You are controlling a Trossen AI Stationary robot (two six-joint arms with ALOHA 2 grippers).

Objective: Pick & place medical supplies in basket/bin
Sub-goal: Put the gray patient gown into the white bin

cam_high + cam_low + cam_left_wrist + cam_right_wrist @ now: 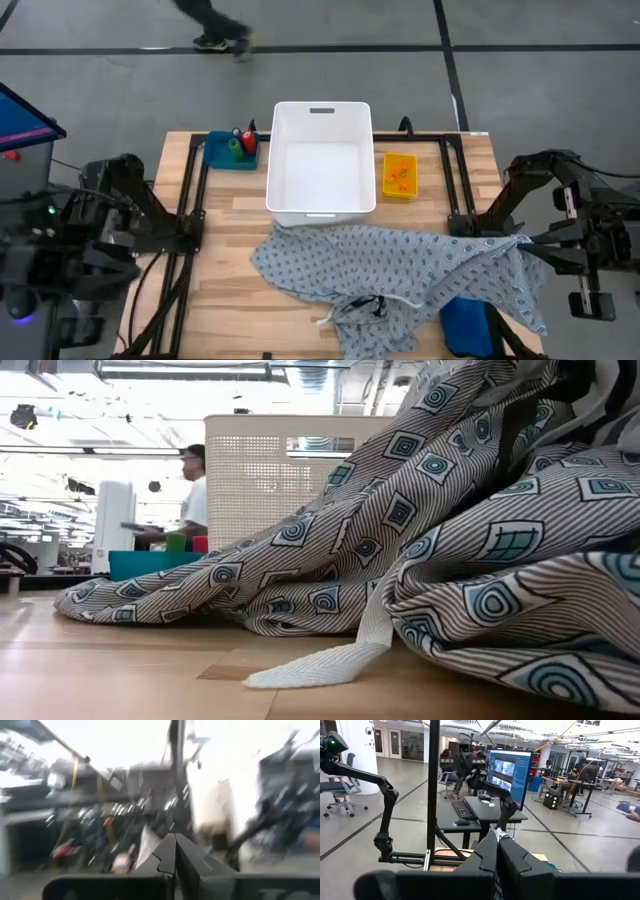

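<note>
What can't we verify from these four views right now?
- Blue pouch: high view, mostly under the gown.
- Small pieces in the blue tray: high view too small; low view shows only green and red tops.
- Orange tray contents: too small to count.
- Bin interior: low view sees only its outer wall.
- Left wrist view: motion-blurred, no table detail.
- Right tool: fingers together on a strip of gown; the high view doesn't show how firm the grip is.
</note>
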